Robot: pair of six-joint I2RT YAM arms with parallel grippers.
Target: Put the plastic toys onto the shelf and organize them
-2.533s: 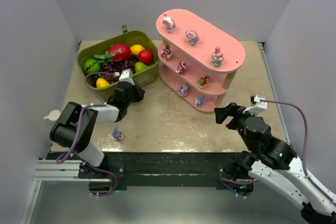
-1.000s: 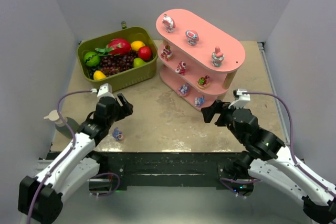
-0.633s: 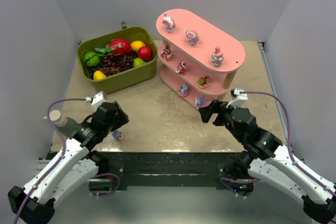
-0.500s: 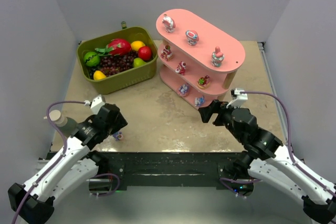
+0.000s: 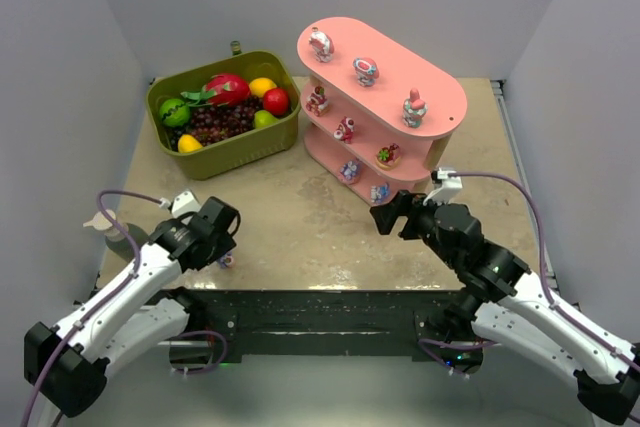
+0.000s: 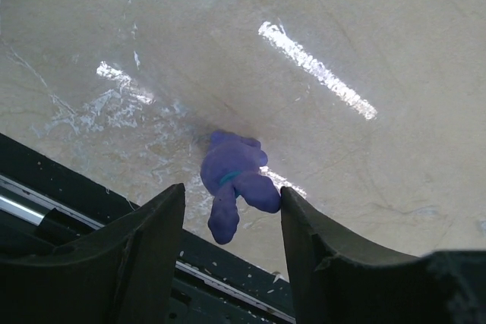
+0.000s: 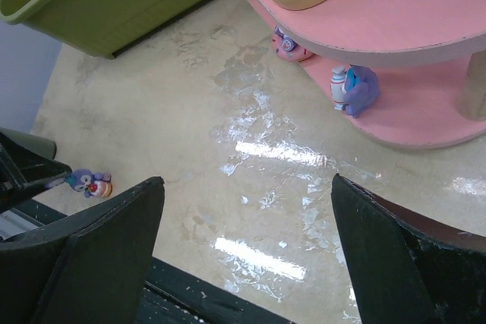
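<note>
A small blue-pink bunny toy point(image 6: 232, 180) lies on the table near the front edge; it also shows in the top view point(image 5: 227, 260) and the right wrist view point(image 7: 89, 183). My left gripper point(image 6: 231, 221) is open, its jaws on either side of the bunny, the right one touching or nearly touching it. The pink three-tier shelf point(image 5: 440, 112) stands at the back right with several tiny figurines on its boards point(image 5: 365, 70). My right gripper point(image 5: 385, 215) is open and empty, hovering over the table in front of the shelf's lowest board point(image 7: 425, 115).
An olive-green basket point(image 5: 235, 155) full of plastic fruit and grapes stands at the back left. The table's black front edge point(image 6: 61, 210) lies just in front of the bunny. A grey cylinder point(image 5: 115, 230) stands at the table's left edge.
My left arm has swung from the basket back to the front edge and brought its open gripper around the bunny. My right gripper has drifted slightly left.
</note>
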